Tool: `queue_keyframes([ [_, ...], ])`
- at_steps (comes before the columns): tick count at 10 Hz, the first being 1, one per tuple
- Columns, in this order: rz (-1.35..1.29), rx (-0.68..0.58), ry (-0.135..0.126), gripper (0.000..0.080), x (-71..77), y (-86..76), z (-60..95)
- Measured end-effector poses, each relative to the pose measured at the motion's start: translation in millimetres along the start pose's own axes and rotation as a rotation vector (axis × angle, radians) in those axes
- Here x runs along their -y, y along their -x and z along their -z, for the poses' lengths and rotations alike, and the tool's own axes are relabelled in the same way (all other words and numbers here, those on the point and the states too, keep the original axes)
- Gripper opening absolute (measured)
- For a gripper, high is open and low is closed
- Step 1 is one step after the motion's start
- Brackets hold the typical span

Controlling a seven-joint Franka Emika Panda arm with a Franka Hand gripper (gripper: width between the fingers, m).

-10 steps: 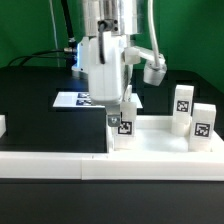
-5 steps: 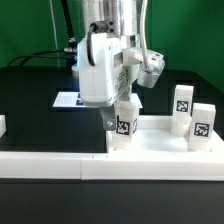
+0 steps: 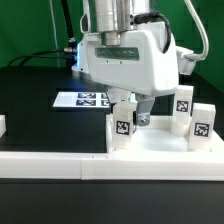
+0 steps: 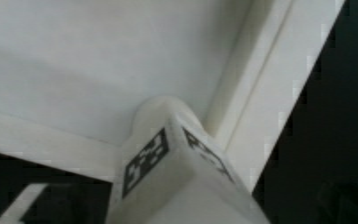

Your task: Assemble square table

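The square table's white slab (image 3: 155, 142) lies flat behind the border wall. One white tagged leg (image 3: 124, 124) stands upright on the slab's front corner, at the exterior view's left. My gripper (image 3: 129, 111) hangs straight over this leg, open, and one dark finger (image 3: 143, 117) stands clear of the leg's side. In the wrist view the leg (image 4: 172, 160) rises between the jaws of the gripper (image 4: 194, 208), with gaps on both sides, and the slab (image 4: 87, 70) lies beneath. Two more tagged legs (image 3: 183, 103) (image 3: 204, 125) stand upright at the slab's far right.
The marker board (image 3: 84, 99) lies on the black table behind the gripper. A long low white border wall (image 3: 90, 166) runs along the front. A small white piece (image 3: 2, 125) shows at the exterior view's left edge. Cables hang behind the arm.
The gripper has opened and let go of the leg, which stays upright on the slab's corner. The hand has turned about its axis and now shows its broad side.
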State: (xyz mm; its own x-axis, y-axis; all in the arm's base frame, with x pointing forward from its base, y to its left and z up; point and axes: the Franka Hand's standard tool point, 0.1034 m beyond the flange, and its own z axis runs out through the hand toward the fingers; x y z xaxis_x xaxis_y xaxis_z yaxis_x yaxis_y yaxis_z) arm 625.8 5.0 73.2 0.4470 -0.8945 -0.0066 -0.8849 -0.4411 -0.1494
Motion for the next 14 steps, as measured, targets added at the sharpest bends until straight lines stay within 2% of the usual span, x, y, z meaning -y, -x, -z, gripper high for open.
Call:
queue_keyframes([
  [2,0.199,-0.008,0.011,0.0649,-0.4,0.3,-1.6],
  [3,0.441,-0.016,0.040,0.0649,0.0,5.4,-8.4],
  [4,0.641,0.010,0.053,0.0649,0.1,2.5,-11.7],
  [5,0.640,0.005,0.052,0.0649,0.3,-0.1,-11.2],
  [6,0.611,0.005,0.053,0.0649,0.0,0.3,-11.7],
  [8,0.559,0.003,0.053,0.0379,-0.3,-0.1,-11.9],
  [9,0.454,0.001,0.054,0.0284,-0.7,-0.3,-12.1],
  [12,0.227,-0.006,0.054,0.0285,-1.4,-1.5,-12.3],
  [14,-0.197,-0.015,0.073,0.0285,-2.4,-2.8,-11.9],
])
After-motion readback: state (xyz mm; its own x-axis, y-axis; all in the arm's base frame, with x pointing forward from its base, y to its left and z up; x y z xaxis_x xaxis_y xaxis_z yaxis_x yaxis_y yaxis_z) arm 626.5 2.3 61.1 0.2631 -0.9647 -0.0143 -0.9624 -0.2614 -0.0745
